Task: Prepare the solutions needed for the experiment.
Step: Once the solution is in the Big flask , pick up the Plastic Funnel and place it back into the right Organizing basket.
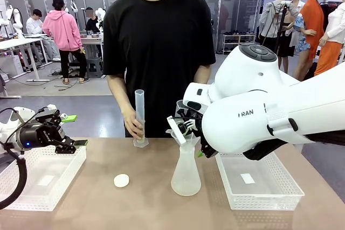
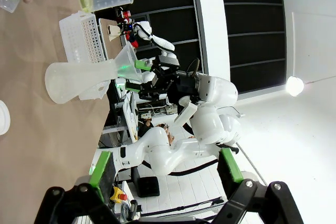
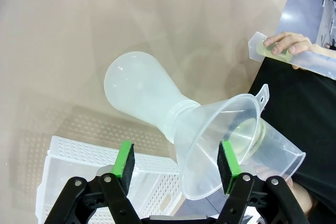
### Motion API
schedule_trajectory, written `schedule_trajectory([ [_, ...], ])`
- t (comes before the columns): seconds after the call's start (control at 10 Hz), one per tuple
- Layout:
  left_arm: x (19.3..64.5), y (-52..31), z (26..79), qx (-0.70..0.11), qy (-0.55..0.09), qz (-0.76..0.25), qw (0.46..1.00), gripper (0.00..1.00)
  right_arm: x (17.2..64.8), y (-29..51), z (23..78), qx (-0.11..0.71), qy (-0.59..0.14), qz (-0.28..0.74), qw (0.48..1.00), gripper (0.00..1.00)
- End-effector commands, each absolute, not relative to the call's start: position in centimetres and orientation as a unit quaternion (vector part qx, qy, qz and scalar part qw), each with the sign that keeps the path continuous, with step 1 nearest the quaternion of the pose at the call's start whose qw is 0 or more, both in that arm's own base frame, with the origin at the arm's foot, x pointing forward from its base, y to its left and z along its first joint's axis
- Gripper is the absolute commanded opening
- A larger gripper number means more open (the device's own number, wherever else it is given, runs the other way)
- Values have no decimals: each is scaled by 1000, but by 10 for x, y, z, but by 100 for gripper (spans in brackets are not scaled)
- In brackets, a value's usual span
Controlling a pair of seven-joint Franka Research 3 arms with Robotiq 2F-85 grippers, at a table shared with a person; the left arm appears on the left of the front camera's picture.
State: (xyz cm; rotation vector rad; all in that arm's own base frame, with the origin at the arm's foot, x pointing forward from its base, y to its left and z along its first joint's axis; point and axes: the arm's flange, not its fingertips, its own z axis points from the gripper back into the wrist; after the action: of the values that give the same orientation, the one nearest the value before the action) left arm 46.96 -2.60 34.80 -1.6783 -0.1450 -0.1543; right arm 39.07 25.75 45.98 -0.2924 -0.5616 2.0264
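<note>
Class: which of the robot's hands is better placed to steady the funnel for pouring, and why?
Right, most likely. The right hand is open right at the funnel, which sits in the neck of the flask. The left hand hangs open over the basket at the table's left end.

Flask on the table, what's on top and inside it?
A clear funnel sits in the neck of the flask, its stem hidden there. The cloudy body looks empty.
</note>
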Motion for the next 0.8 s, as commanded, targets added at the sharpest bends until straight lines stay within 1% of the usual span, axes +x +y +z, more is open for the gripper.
schedule_trajectory([
  [0.0, 470, -27, 349, -746, -70, -67, 659, 100, 391, 257, 460, -120, -231, 833, 488, 80],
  [0.1, 470, -27, 349, -746, -70, -67, 659, 100, 378, 263, 469, -124, -225, 846, 468, 80],
  [0.2, 470, -27, 349, -746, -70, -67, 659, 100, 370, 261, 481, -138, -225, 846, 464, 80],
  [0.3, 470, -27, 349, -746, -70, -67, 659, 100, 359, 257, 499, -161, -227, 834, 475, 80],
  [0.4, 470, -27, 349, -746, -70, -67, 659, 100, 356, 253, 507, -160, -235, 833, 475, 80],
  [0.5, 470, -27, 349, -746, -70, -67, 659, 100, 355, 249, 512, -157, -229, 831, 483, 80],
  [0.6, 470, -27, 349, -746, -70, -67, 659, 100, 355, 241, 516, -150, -239, 818, 502, 80],
  [0.7, 470, -27, 349, -746, -70, -67, 659, 100, 355, 229, 520, -127, -256, 798, 531, 80],
])
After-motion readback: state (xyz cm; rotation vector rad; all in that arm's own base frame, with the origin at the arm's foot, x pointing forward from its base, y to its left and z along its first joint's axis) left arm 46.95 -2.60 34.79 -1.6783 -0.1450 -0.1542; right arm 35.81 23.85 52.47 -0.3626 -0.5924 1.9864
